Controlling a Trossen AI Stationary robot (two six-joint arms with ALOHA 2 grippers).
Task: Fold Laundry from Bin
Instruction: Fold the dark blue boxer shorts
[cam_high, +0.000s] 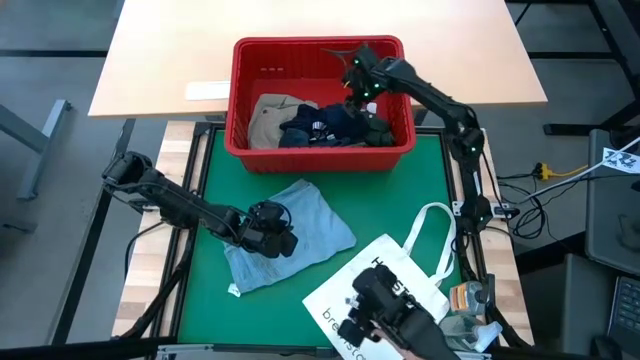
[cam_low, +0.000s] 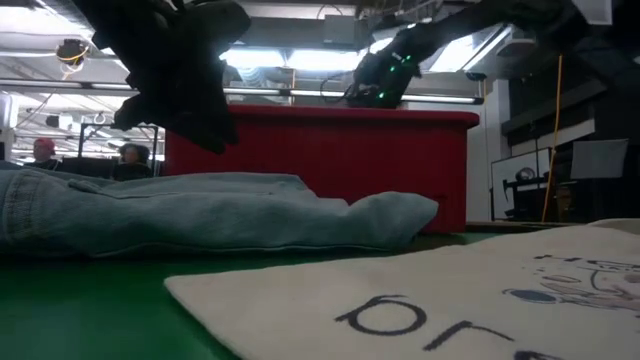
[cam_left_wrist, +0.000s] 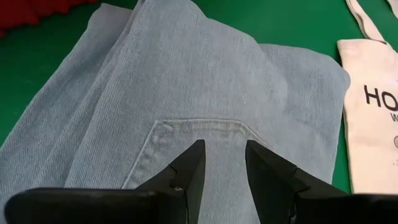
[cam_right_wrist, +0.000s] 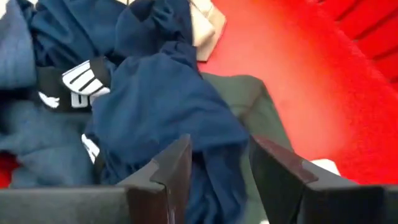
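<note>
- Nearest the camera edge of the table there's a white tote bag (cam_high: 385, 290) lying flat on the green mat (cam_high: 400, 190). It isn't laundry, so it doesn't count toward anything.
- Just left of it is the light blue denim garment (cam_high: 285, 235), the only piece out of the bin so far. It's spread on the mat, bunched and overlapping itself, so I'd call it laid out but not neatly folded yet.
- The left gripper (cam_left_wrist: 222, 163) hovers right over the denim near its middle, fingers a narrow gap apart with nothing between them. In the left wrist view you can see bare denim and a pocket seam through the gap.
- Far side: the red bin (cam_high: 240, 110) holds the rest, a khaki-tan piece (cam_high: 270, 115) on the left, a navy garment (cam_high: 325, 125) in the middle, a greyish-blue one beside it, and a dark green one (cam_right_wrist: 258, 109) under the navy.
- The right gripper (cam_right_wrist: 217, 165) is down inside the bin's right half, just over the navy fabric, fingers partly spread and not pinching anything as far as I can tell.
- So my read: one garment out and at least four left to pull and fold. Early days.
</note>
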